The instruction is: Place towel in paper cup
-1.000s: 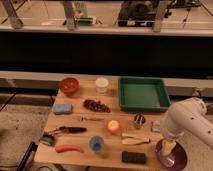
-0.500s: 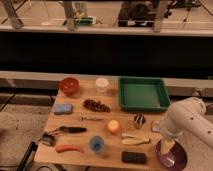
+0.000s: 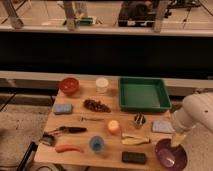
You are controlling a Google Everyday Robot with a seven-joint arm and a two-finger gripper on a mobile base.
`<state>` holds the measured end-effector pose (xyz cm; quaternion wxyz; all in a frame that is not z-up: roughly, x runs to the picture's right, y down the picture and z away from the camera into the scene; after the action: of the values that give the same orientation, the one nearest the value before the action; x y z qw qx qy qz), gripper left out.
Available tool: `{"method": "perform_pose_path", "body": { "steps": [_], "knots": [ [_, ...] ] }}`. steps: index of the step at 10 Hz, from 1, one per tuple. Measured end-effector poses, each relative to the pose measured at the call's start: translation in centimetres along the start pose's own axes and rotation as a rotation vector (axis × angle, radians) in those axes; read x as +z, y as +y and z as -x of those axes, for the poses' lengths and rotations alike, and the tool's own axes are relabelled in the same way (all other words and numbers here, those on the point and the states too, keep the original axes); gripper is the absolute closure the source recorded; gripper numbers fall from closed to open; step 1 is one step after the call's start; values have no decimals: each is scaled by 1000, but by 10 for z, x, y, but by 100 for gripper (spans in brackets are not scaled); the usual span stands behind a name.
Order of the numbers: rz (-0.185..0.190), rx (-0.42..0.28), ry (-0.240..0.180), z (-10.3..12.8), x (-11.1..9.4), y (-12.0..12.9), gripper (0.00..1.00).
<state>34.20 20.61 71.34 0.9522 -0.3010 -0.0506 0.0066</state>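
Note:
The towel (image 3: 161, 126) is a small pale grey-blue square lying flat on the wooden table (image 3: 75, 160), at its right side below the green tray. The paper cup (image 3: 102, 85) stands upright at the back middle, between the red bowl and the tray. My white arm (image 3: 197, 114) reaches in from the right edge. My gripper (image 3: 176, 140) hangs down just right of and in front of the towel, above a purple plate, and holds nothing that I can see.
A red bowl (image 3: 69, 85), a green tray (image 3: 144, 93), a bright blue pad (image 3: 63, 108), grapes (image 3: 96, 105), a small metal cup (image 3: 139, 119), an orange (image 3: 114, 127), a banana (image 3: 134, 140), a blue cup (image 3: 96, 144), a carrot (image 3: 69, 148), a black block (image 3: 134, 157) and a purple plate (image 3: 171, 154) share the table.
My arm has shifted slightly toward the back of the table. The objects on the table have not moved.

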Motion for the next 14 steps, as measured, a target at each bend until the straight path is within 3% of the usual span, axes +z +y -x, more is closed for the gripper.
{"method": "perform_pose_path", "body": {
  "steps": [2,5,14],
  "knots": [
    [-60,4,0,-12,2,-13,20],
    [-129,-42,8,-4,3,-29,20],
    [-175,-117,16,13,40,-54,20]
  ]
}}
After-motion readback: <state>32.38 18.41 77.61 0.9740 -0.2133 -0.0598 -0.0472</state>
